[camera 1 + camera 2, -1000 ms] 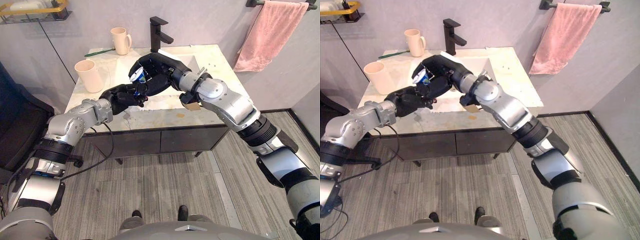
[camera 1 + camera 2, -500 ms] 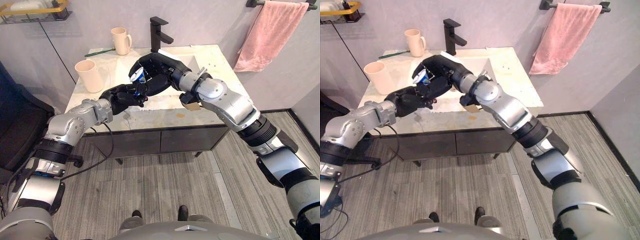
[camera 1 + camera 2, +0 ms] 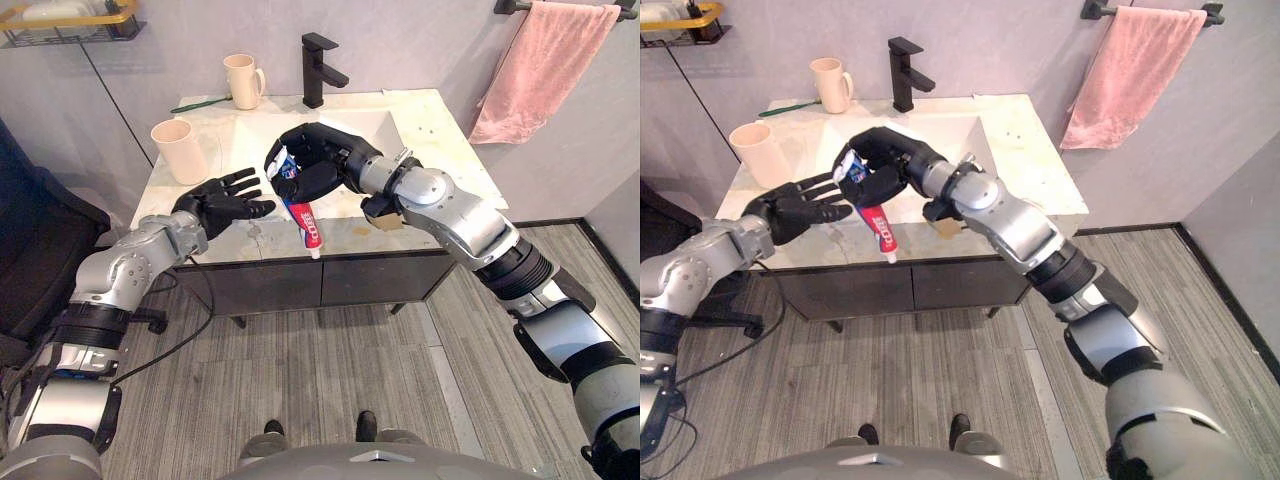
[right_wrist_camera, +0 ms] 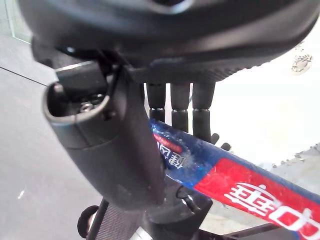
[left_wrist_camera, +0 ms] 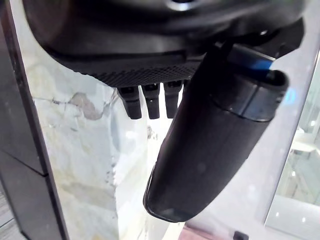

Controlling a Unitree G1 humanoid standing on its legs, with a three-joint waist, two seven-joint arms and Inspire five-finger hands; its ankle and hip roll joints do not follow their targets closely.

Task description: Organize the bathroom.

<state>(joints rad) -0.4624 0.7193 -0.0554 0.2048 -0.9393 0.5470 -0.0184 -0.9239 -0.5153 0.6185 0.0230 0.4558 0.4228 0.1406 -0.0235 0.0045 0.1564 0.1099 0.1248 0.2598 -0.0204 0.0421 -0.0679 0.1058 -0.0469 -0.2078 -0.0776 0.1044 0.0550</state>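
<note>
We see the red, white and blue toothpaste tube (image 3: 303, 210) gripped at its upper end by the right robot hand (image 3: 310, 165), whose fingers curl round it above the front part of the counter. The tube hangs down and slightly toward the front edge, its lower end close to the counter's edge. In the right wrist view the tube (image 4: 235, 185) runs across under the fingers (image 4: 180, 107), pinned by the thumb. The left robot hand (image 3: 222, 195) floats just beside the tube, to its left, with fingers spread flat and holding nothing; it does not touch the tube.

The pale marble counter (image 3: 440, 150) carries a white rectangular sink basin (image 3: 365, 122) with a black angular faucet (image 3: 318, 68) behind it. A peach plastic cup (image 3: 178, 150) stands at the left end, and a cream mug with a handle (image 3: 241, 80) stands farther back, with a green toothbrush (image 3: 197, 102) lying beside it. Dark drawers sit under the counter. A pink towel (image 3: 538, 70) hangs from a black bar on the grey wall at the right, a gold-rimmed wire shelf (image 3: 70, 22) is fixed at the upper left, and the floor (image 3: 330, 380) is grey wood-look plank.

Half a second ago both hands were closed together on the tube over the basin's left side; now the left one has let go and opened, and the right still holds the tube in nearly the same place.
</note>
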